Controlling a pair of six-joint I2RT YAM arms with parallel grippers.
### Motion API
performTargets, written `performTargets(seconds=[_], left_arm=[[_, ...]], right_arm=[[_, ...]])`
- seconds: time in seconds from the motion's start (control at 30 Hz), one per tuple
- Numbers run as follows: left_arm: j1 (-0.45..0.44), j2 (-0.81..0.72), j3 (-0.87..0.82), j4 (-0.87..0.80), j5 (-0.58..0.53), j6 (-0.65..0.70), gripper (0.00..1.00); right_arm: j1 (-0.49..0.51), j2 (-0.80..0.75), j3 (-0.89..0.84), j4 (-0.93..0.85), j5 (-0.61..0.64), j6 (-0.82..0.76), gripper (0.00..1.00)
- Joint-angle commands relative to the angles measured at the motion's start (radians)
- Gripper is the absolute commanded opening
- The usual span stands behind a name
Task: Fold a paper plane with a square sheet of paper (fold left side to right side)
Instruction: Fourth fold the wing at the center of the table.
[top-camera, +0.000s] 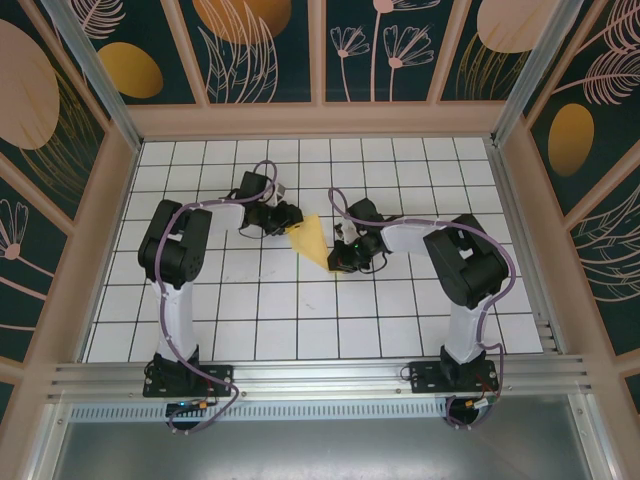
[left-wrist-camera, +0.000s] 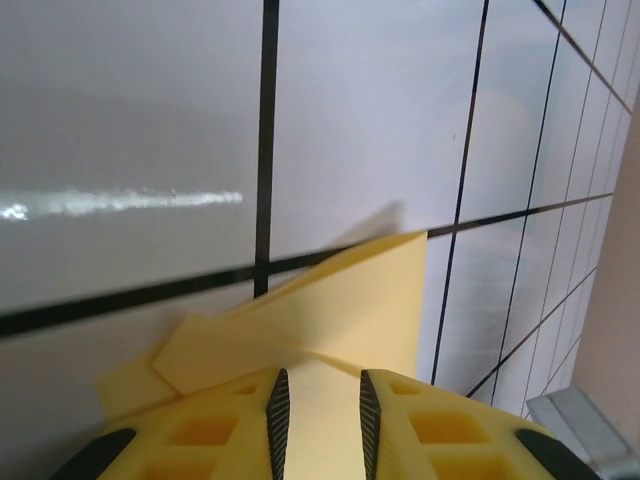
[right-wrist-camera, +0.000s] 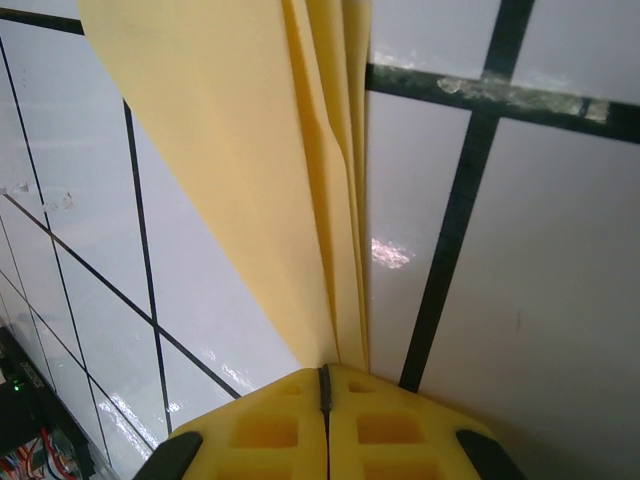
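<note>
where the right gripper (right-wrist-camera: 323, 376) pinches shut on the narrow tip of the paper (right-wrist-camera: 240, 140), the folds fan away toward 12 o'clock. left gripper (left-wrist-camera: 322, 392): fingers slightly apart, wide end lying in the gap. seen from above, the paper sits mid-table (top-camera: 300, 330), long axis 11 to 5 o'clock, one gripper at each end, both arms equally near.

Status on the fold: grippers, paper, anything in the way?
Right gripper shut on the narrow end of the folded yellow paper dart. Left gripper jaws apart, the dart's other end between them. Nothing blocking between the arms.
</note>
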Motion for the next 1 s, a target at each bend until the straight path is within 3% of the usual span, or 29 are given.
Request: performTargets(seconds=[0.0, 0.27, 0.43, 0.77, 0.97], left_arm=[[0.078, 0.057, 0.048, -0.008, -0.142, 0.077, 0.30], [0.112, -0.058, 0.035, -0.068, -0.177, 0.127, 0.34], [0.120, -0.185, -0.022, -0.085, -0.185, 0.135, 0.39], [0.072, -0.436, -0.336, 0.111, -0.056, -0.042, 0.50], [-0.023, -0.431, -0.427, 0.253, -0.042, -0.159, 0.51]], right_arm=[[0.017, 0.077, -0.062, -0.176, 0.138, 0.013, 0.09], [0.018, 0.037, -0.029, -0.132, 0.119, 0.010, 0.10], [0.018, -0.054, -0.014, -0.063, 0.114, 0.014, 0.15], [-0.024, -0.288, -0.052, 0.032, 0.211, 0.016, 0.37], [-0.090, -0.361, -0.128, 0.152, 0.159, 0.061, 0.46]])
